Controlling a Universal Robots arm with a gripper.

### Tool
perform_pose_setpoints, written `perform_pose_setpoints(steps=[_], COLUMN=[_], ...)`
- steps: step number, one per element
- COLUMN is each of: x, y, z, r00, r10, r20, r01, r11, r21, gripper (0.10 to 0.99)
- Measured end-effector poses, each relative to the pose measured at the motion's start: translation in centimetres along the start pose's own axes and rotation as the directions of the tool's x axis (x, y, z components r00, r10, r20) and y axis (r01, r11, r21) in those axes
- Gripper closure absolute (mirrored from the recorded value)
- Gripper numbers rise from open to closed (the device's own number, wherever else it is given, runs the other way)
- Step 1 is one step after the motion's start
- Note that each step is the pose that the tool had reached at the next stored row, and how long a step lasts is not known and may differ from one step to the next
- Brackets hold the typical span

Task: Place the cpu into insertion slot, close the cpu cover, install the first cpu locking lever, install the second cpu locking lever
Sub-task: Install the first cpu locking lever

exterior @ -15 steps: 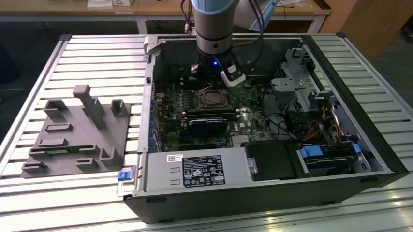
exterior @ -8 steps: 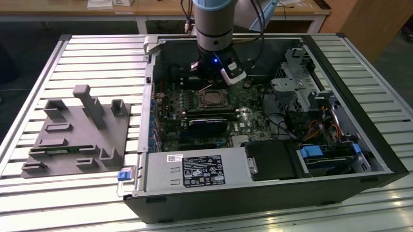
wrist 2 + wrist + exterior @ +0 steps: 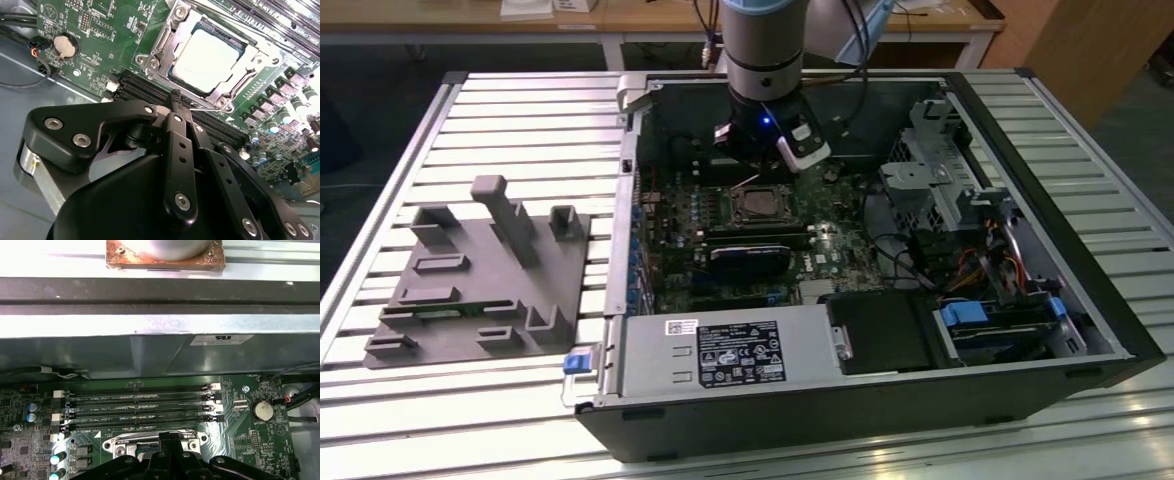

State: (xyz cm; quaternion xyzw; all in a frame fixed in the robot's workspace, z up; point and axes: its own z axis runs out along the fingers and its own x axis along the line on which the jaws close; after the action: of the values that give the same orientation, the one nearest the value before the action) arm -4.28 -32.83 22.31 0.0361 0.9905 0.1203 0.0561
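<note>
The small square silver-grey cpu sits in the silver-rimmed insertion slot, at the upper centre of the exterior view. The thin silvery cpu cover frame lies flat around it. The black tool is just beside the socket, near the long black memory slots, with its fingers pressed narrowly together.

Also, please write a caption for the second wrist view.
Shut claw close to the cpu, framed by its metal cover on the green board.
</note>
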Motion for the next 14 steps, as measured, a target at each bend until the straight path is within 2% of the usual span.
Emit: perform_pose_setpoints(steps=[7, 14], x=[0.09, 0.21], y=[0.19, 1.01], z=[0.29, 0.78], r00=[1.0000, 1.0000], r10=[0.000, 0.000], r20=[0.0003, 0.0003], r01=[0.000, 0.000], r11=[1.0000, 1.0000], r21=[0.000, 0.000], gripper=[0.980, 0.980])
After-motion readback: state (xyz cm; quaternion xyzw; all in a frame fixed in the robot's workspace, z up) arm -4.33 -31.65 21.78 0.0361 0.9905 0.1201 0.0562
